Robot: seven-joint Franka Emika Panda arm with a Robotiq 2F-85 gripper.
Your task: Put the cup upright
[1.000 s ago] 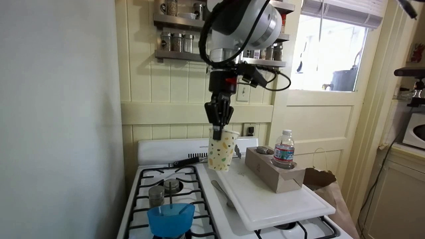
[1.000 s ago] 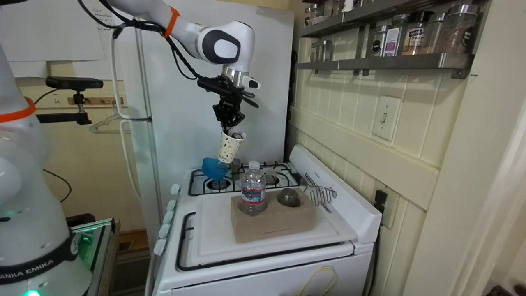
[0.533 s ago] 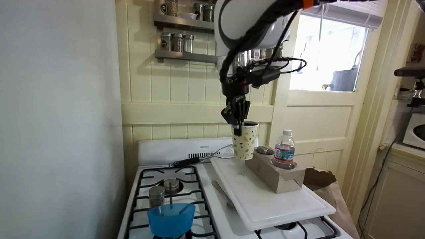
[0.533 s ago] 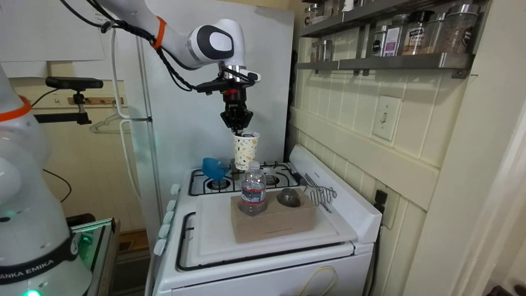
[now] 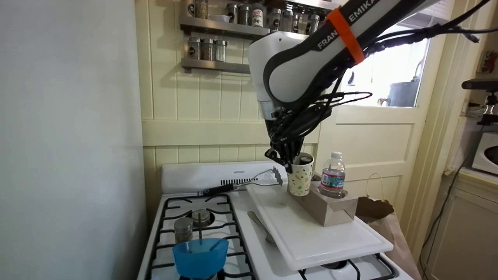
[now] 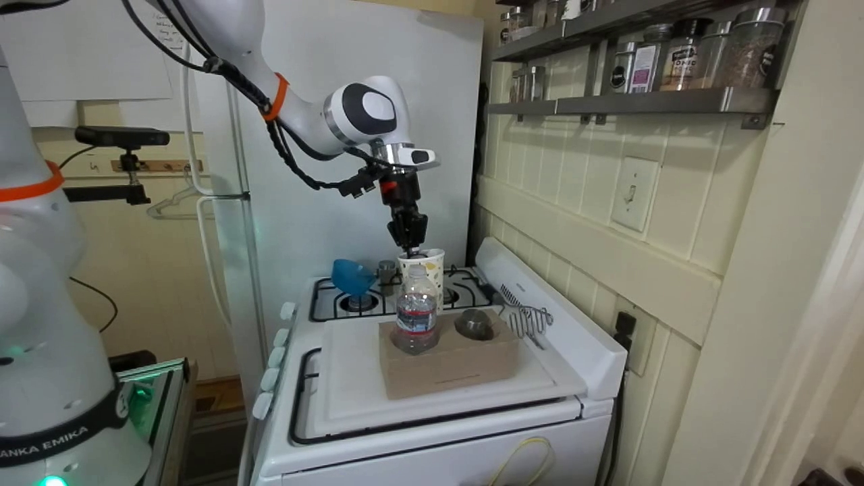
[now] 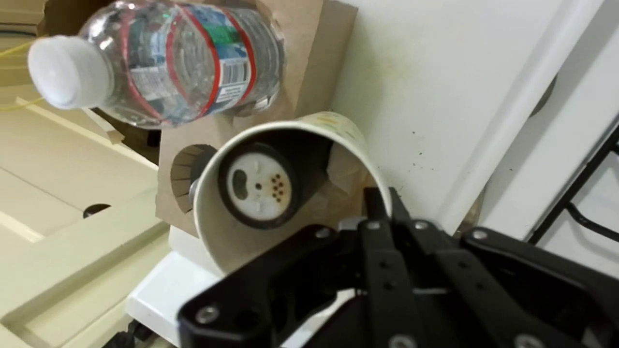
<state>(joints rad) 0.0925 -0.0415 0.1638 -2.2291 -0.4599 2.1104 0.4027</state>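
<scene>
Cream paper cup point(image 5: 300, 179), flecked in several colours: mouth uppermost, nearly vertical, near a brown cardboard box point(image 5: 317, 208). The gripper point(image 7: 382, 197) is clamped on the cup's wall at the rim, 3 o'clock in the wrist view, one finger inside and one outside; a shaker-topped jar point(image 7: 259, 186) sits within. Over the last second the cup has lost its marked tilt, moved toward the box and, latterly, come lower. Uprighting therefore appears largely achieved in the air; lowering and release presumably remain, since the base seems clear of the white cutting board point(image 5: 330, 245), although contact cannot be ruled out. Surroundings in an exterior view, by clock direction from the cup: water bottle point(image 5: 332, 177), 3 o'clock, standing in the box's top; paper bag point(image 5: 385, 229), 4 o'clock; spoon point(image 5: 261, 226), 7 o'clock, alongside the board; blue tub point(image 5: 200, 258), 8 o'clock, over the gas stove point(image 5: 186, 177); potato masher point(image 5: 220, 189), 9 o'clock, near the stove's rear. Beyond: cream panelled wall point(image 5: 210, 133), with a metal shelf point(image 5: 218, 65) of spice jars point(image 5: 207, 50) at 11 o'clock; pale door point(image 5: 373, 151) at 2 o'clock, its upper window point(image 5: 397, 68) bright.
</scene>
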